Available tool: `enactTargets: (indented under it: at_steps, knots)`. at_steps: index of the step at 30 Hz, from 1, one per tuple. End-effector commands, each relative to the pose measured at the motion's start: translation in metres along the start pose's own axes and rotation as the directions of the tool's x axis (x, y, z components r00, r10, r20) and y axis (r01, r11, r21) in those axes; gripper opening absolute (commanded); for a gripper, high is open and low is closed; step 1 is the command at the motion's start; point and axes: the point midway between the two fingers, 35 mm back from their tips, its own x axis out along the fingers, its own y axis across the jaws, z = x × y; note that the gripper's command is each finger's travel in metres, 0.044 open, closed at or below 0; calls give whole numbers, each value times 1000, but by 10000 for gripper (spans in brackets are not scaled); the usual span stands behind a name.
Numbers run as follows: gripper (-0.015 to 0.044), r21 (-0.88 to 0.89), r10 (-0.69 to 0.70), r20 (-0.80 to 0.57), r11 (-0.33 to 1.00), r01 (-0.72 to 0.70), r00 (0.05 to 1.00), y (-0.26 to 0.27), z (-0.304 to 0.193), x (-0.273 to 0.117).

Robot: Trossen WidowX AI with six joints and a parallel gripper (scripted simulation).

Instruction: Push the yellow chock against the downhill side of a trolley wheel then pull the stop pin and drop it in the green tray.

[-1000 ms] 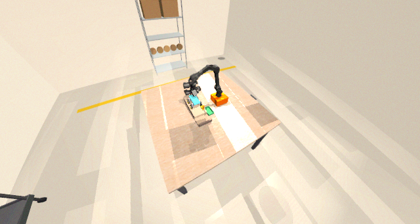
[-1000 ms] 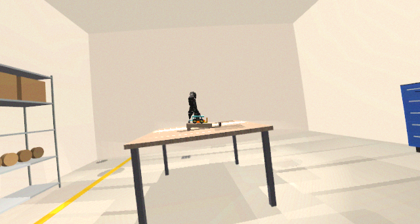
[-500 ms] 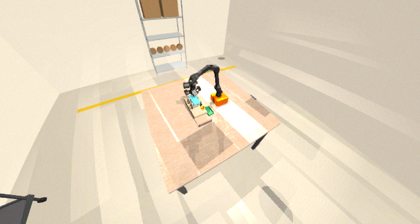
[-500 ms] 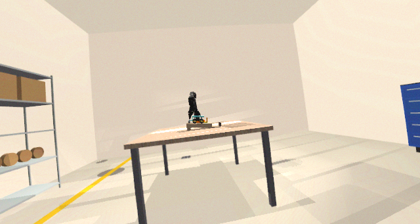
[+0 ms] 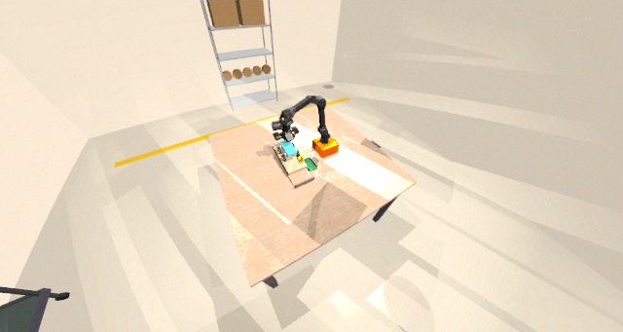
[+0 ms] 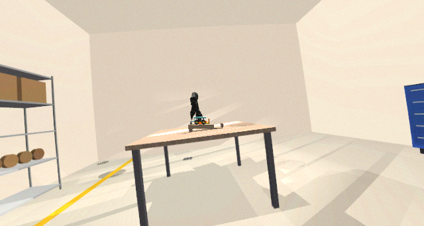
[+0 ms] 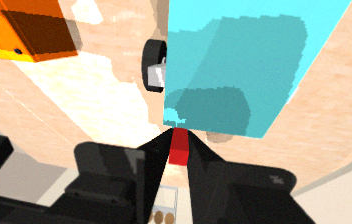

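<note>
At the lower centre of the wrist view, the hand (image 5: 288,138) (image 7: 179,133) is clenched on the red head of the stop pin (image 7: 179,147), right at the near edge of the trolley's turquoise deck (image 5: 288,148) (image 6: 200,117) (image 7: 227,70), which fills the upper middle and right of that frame. Near the centre of the top view, the trolley stands on the ramp (image 5: 297,167) (image 6: 202,126), then come the yellow chock (image 5: 300,160) near its downhill end and the green tray (image 5: 311,164) beside the ramp on the tabletop (image 5: 263,215) (image 6: 199,137), with the arm's orange base (image 5: 326,149) (image 7: 57,30) farther right.
</note>
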Motion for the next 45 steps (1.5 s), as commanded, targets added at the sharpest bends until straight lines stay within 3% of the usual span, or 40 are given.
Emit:
enactTargets:
  at_steps: [1,45]
  knots:
    - [0,5,-5,-3,1000,5,1000,0,-1,-5]
    - [0,5,-5,-4,1000,5,1000,-1,-18,-32]
